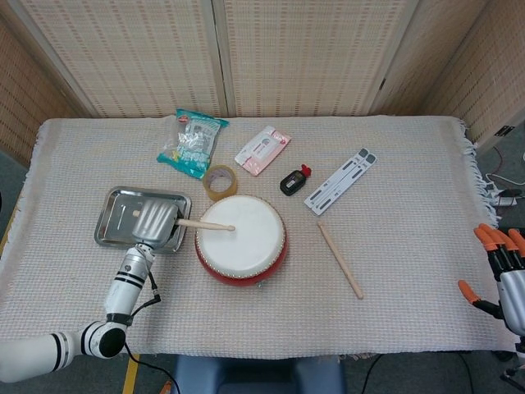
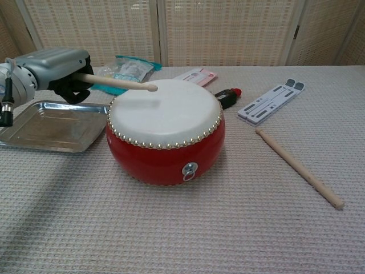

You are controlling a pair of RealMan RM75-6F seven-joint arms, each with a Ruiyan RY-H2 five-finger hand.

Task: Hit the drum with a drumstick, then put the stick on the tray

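The left hand grips a drumstick by its butt, tip poised just above the drum skin near its centre, apparently mid-beat. The tray waits beside the drum, near the tabletop's left edge. The right hand idles, fingers apart, holding nothing, at the right edge.

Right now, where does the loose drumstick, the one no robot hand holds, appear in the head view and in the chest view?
Head view: the loose drumstick lies on the cloth right of centre, slanting down to the right.
Chest view: it lies at the right, running toward the lower right corner.
Shared landmark: the red drum, just left of it in both.
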